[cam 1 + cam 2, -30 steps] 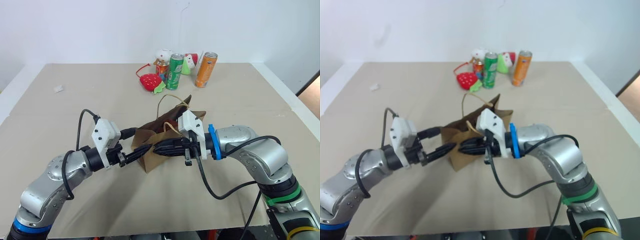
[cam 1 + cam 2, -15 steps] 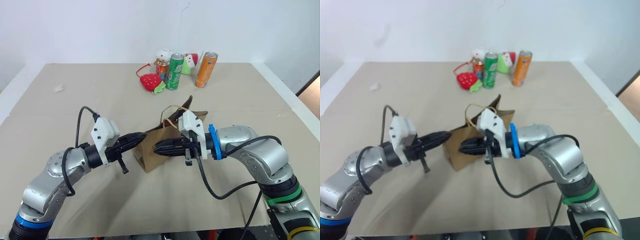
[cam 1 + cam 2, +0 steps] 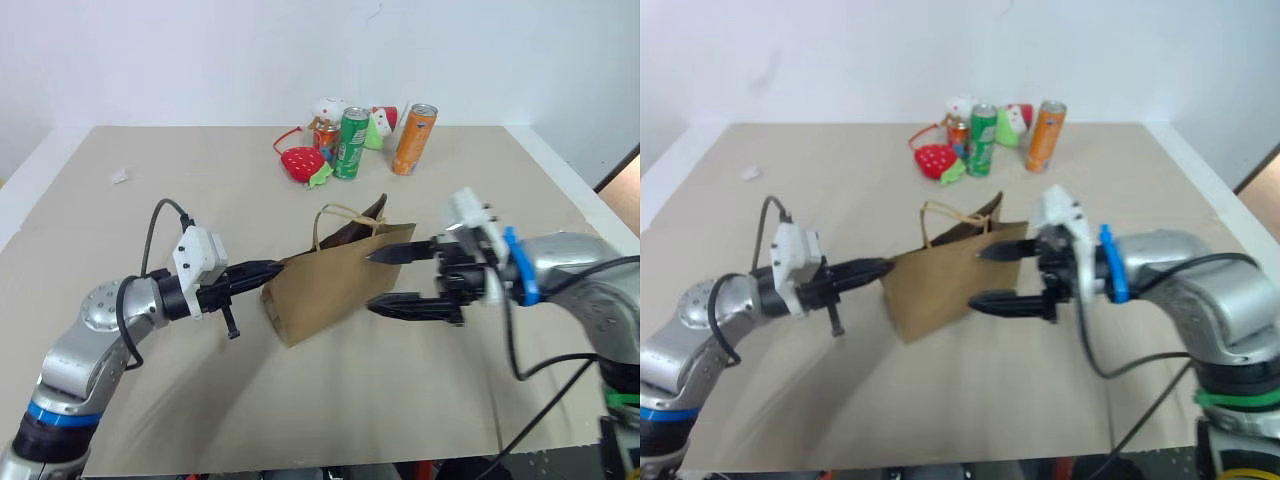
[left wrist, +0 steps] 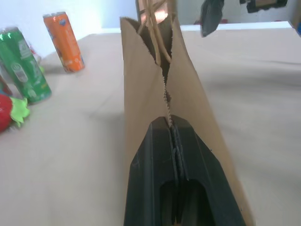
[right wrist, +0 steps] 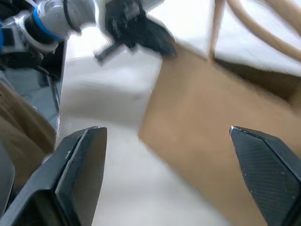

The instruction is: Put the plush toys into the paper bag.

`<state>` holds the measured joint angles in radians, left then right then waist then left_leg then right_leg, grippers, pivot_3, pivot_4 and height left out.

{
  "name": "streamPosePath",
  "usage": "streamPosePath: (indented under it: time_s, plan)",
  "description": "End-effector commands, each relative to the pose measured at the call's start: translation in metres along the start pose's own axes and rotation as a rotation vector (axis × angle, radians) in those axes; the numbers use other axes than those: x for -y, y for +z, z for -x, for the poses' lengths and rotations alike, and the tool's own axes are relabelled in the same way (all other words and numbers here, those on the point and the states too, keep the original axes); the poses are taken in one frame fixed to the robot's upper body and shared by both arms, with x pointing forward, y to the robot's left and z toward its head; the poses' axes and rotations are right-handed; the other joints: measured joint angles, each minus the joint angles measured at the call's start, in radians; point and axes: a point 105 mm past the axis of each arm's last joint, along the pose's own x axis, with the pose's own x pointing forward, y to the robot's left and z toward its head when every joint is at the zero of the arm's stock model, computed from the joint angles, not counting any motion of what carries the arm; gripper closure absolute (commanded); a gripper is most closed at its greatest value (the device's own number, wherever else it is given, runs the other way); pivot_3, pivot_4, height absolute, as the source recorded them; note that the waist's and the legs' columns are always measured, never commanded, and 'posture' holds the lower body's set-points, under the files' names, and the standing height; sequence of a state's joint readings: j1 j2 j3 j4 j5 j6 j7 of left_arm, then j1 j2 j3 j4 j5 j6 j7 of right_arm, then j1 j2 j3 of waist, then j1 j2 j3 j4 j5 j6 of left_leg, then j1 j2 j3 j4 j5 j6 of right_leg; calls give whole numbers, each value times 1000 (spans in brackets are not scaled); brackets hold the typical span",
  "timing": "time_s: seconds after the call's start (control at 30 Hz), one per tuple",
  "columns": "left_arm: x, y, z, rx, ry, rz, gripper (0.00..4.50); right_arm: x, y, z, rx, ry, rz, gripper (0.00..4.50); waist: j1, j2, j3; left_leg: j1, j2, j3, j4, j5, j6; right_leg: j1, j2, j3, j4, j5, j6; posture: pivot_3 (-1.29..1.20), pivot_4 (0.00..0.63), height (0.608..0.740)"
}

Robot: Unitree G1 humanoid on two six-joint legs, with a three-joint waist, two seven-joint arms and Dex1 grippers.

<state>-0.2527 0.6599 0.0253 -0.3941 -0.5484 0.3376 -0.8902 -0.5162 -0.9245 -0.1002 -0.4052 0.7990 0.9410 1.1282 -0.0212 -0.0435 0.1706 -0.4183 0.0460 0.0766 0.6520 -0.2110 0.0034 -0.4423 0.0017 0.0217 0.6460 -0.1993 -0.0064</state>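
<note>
Kraft paper, plain brown, makes up the paper bag (image 3: 330,285) standing upright near the middle of the beige table (image 3: 150,200), with thin tan cord handles (image 3: 340,215) looping above its top. Its side folds inward in a crease, and the top edge is cut in a fine zigzag, clear in the left wrist view. Something dark shows at the bag's mouth on the far side, but I cannot tell what it is, and the inside of the bag is hidden from where I look.

On the bag's left edge, the left gripper (image 3: 272,270) has its two black fingers pressed together on the paper, pinching that folded side. Just to the right of the bag, the right gripper (image 3: 392,280) stands with its fingers spread wide, one near the bag's upper right corner and one lower, neither clearly touching the paper and nothing between them.

At the far end of the table sit a green can (image 3: 350,143), an orange can (image 3: 413,125), a red strawberry plush (image 3: 303,163) with green leaves, and small white-and-red figurines (image 3: 330,110) behind them.
</note>
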Motion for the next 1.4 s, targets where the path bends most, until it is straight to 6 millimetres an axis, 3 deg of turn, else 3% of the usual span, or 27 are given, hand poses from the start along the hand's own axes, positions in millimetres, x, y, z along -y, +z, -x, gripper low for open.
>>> streamPosePath:
  time_s: [0.03, 0.2, 0.33, 0.6, 0.73, 0.93, 1.07, 1.33, 1.4]
  plan:
    - [-6, 12, 2, 29, -68, -79, 4500, 16, 13, 38, 22, -115, 129, 129, -2, 0, 0, 0, 0, 1, 0, 0, 0, 0, 0, 0, 0, 0, 0, 0, 150, 740]
    - [-2, 25, 5, 54, -165, -150, 4500, 37, 32, 57, 71, -231, 248, 129, -2, 0, 0, 0, 0, 1, 0, -1, 0, -1, 1, 0, 0, 0, 0, 0, 150, 740]
    - [9, 41, 8, 85, -245, -194, 4500, 45, 42, 65, 82, -248, 274, 129, -1, 1, 1, -1, 0, 0, 0, -1, 0, -1, 1, 0, 0, 0, 0, 0, 150, 740]
    - [25, 52, 16, 109, -362, -219, 4500, 49, 53, 80, 63, -248, 295, 129, 0, 4, 3, -2, -1, 0, -1, -1, 0, -2, 0, 0, 0, -1, 1, 0, 150, 740]
    - [24, 40, 16, 74, -416, -214, 4500, 41, 57, 72, 91, -193, 279, 129, 0, 4, 4, -2, -1, 0, -1, -1, 0, -2, 0, 0, 0, -1, 2, 0, 150, 740]
    - [17, 16, 13, 13, -499, -238, 4500, 17, 51, 45, 112, -8, 244, 129, 0, 5, 4, -1, 0, 0, 0, -1, 0, -1, 1, 0, 1, -1, 1, 0, 150, 740]
    - [8, 12, 12, -7, -517, -297, 4500, 5, 48, 35, 113, 70, 225, 129, 0, 5, 4, -2, 0, 0, 0, -1, 0, -1, 1, 0, 1, -1, 3, 0, 150, 740]
    - [-2, 13, 16, -39, -512, -357, 4500, -3, 44, 33, 101, 106, 206, 129, 0, 5, 4, -2, 0, 0, 1, -1, 1, -1, 0, 0, 1, 0, 3, 0, 150, 740]
    - [-2, 28, 17, -10, -473, -268, 3924, -1, 43, 33, 100, 94, 211, 0, 0, 5, 4, -2, 0, 0, 1, -1, 1, -1, 0, 0, 1, 0, 4, 0, 150, 740]
